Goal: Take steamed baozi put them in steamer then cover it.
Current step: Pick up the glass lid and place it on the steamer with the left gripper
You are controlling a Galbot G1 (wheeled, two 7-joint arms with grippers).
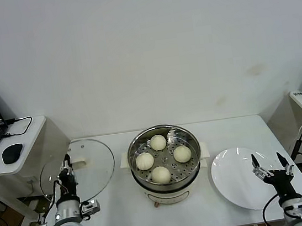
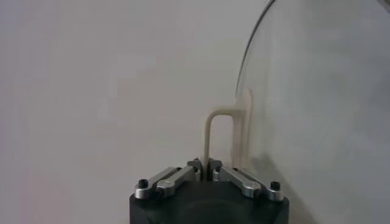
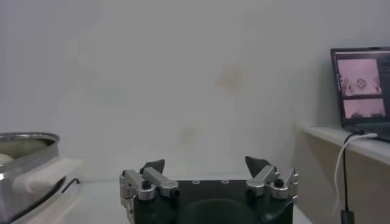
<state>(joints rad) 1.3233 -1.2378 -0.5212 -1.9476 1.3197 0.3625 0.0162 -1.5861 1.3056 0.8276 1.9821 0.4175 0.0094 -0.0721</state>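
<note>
Four smooth baozi [image 1: 159,158] sit in the perforated steel steamer [image 1: 165,164] mid-surface [image 1: 119,212]. My left gripper [image 2: 205,165] pinches the glass cover [image 1: 85,166] by its handle [image 2: 226,131] near the left edge; my right gripper [image 1: 269,166], spread and empty, hovers over the white plate [image 1: 235,180].

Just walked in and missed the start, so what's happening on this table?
All four baozi sit in the steamer. The left gripper is shut on the glass cover's handle, holding it beside the pot. The right gripper hovers open over the bare white plate.
</note>
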